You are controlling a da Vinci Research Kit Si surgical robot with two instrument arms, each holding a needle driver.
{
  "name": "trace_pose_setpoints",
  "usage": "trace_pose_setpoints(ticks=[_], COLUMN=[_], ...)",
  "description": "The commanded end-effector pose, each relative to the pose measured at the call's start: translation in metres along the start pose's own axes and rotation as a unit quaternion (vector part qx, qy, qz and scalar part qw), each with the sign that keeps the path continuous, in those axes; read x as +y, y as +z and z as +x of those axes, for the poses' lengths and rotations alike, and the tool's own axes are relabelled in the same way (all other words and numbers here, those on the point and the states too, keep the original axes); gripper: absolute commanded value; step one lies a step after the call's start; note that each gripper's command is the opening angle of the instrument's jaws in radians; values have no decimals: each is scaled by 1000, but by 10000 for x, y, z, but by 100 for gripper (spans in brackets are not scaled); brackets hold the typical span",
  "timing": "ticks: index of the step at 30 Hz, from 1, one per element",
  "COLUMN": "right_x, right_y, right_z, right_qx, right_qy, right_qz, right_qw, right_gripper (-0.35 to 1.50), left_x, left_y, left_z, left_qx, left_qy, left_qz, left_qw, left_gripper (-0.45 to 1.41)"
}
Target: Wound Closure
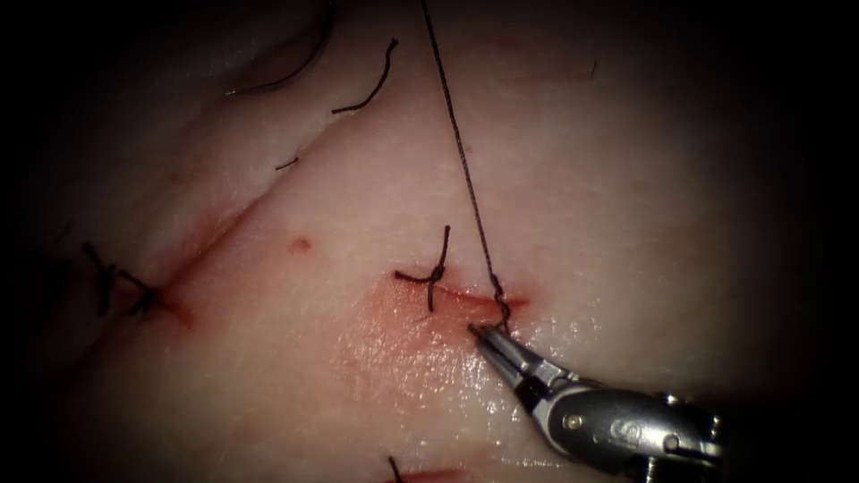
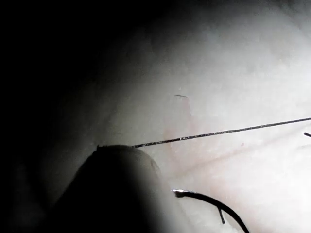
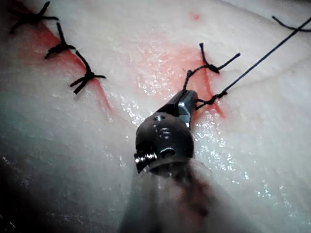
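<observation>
My right tool (image 1: 480,332) comes in from the lower right, its jaws shut on the short end of the thread beside a forming knot (image 1: 499,307) on the cut (image 1: 470,295). From that knot the long thread (image 1: 461,152) runs taut up and out of the picture. In the left wrist view this thread (image 2: 223,132) ends at my left tool (image 2: 114,182), a dark shape that holds it. The curved needle (image 2: 206,198) lies loose on the tissue, outside both tools; it also lies at the upper left (image 1: 291,76). The right wrist view has my jaws (image 3: 187,104) at the knot (image 3: 213,100).
A tied stitch (image 1: 436,273) sits on the cut just left of the new knot, with red fluid (image 1: 403,344) below it. Older stitches (image 1: 125,291) close a cut at the far left. Cut ends of thread (image 1: 369,89) lie on the tissue above.
</observation>
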Motion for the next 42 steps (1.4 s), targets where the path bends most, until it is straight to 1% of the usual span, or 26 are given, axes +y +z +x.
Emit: trace_pose_setpoints(ticks=[1, 4, 5, 10, 11, 16, 18, 22, 26, 29, 33, 37, 42], right_x=[-3, -1, -1, -4, -7, -18, -20, -18, -18, -18, -20, -36, -51], right_y=[6, 10, 13, 15, 16, 16, 17, 18, 21, 20, 16, 11, 6], right_z=[-1, 1, 2, 7, 11, 26, 27, 22, 11, 3, -2, -13, -21], right_qx=[-1, 30, 40, 61, 69, 80, 77, 76, 67, 65, 65, 58, 54], right_qy=[10, -25, -28, -27, -27, -30, -33, -34, -38, -44, -47, -61, -68], right_qz=[-7, 16, 22, 30, 38, 46, 48, 50, 49, 45, 45, 48, 56], right_qw=[1000, 999, 999, 997, 997, 995, 995, 995, 996, 996, 996, 995, 995], right_gripper=[-35, -35, -35, -35, -35, -35, -35, -35, -35, -35, -35, -35, -35], left_x=[-6, -11, -13, -18, -20, -27, -28, -28, -32, -41, -51, -63, -65], left_y=[6, 8, 8, 9, 9, 10, 11, 12, 17, 22, 26, 31, 34], left_z=[3, 2, 3, 3, 3, 4, 5, 8, 11, 12, 12, 11, 10], left_qx=[2, 4, 6, 5, 3, -1, 0, -1, 0, 4, 10, 11, 11], left_qy=[-1, -4, -7, -13, -15, -19, -22, -21, -18, -18, -23, -26, -27], left_qz=[4, 11, 17, 29, 35, 47, 51, 55, 66, 84, 96, 99, 101], left_qw=[1000, 1000, 1000, 999, 999, 999, 998, 998, 998, 996, 995, 995, 994], left_gripper=[-45, -45, -45, -45, -45, -45, -45, -45, -45, -45, -45, -45, -45])
